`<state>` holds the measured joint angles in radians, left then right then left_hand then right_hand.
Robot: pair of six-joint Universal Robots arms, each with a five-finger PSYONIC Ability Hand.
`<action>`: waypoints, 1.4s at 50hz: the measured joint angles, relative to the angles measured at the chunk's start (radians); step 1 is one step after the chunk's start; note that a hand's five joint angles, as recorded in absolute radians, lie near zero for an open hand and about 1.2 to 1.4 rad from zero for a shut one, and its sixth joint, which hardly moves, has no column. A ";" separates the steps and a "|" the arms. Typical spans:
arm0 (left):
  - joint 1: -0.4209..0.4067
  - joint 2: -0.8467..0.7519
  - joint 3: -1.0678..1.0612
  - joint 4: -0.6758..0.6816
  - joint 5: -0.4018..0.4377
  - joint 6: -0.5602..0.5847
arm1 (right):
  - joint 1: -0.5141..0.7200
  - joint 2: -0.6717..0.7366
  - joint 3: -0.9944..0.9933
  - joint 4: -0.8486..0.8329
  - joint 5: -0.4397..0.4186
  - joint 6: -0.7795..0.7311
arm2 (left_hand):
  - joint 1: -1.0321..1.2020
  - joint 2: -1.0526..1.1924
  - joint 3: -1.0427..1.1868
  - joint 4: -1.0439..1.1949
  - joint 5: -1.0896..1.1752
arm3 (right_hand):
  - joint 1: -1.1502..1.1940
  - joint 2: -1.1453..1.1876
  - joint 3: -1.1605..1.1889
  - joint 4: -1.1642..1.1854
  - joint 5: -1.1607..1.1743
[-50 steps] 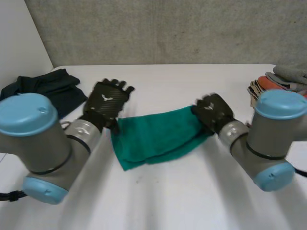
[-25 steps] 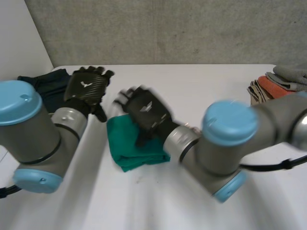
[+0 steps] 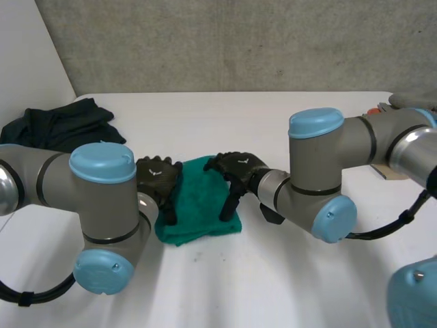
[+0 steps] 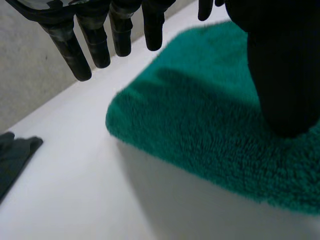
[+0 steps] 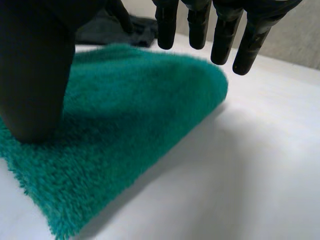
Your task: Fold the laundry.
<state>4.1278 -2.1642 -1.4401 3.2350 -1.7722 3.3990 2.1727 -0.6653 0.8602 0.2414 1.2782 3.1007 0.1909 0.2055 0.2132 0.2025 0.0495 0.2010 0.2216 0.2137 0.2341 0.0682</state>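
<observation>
White table (image 3: 273,123) met a rough grey wall behind, and a green towel (image 3: 201,201) lay folded near the middle, between the two arms. The left hand (image 3: 158,179) sat at the towel's left edge with its fingers straight and apart above the pile and its thumb pressed into it. The right hand (image 3: 235,169) did likewise on the towel's right side. A dark cloth (image 3: 58,126) lay crumpled at the far left.
</observation>
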 measured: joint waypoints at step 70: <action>0.162 0.382 0.009 -0.089 0.818 0.098 | 0.163 0.029 0.247 -0.605 0.103 -0.404 | 0.000 0.000 0.000 0.000 0.000 | 0.633 0.796 0.802 0.774 0.710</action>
<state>4.2902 -1.7817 -1.4310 3.1464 -0.9547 3.4971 2.3353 -0.6362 1.1070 -0.3634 1.3817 2.6970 0.1909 0.2055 0.2132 0.2025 0.0492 0.8340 1.0173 1.0159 1.0077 0.7786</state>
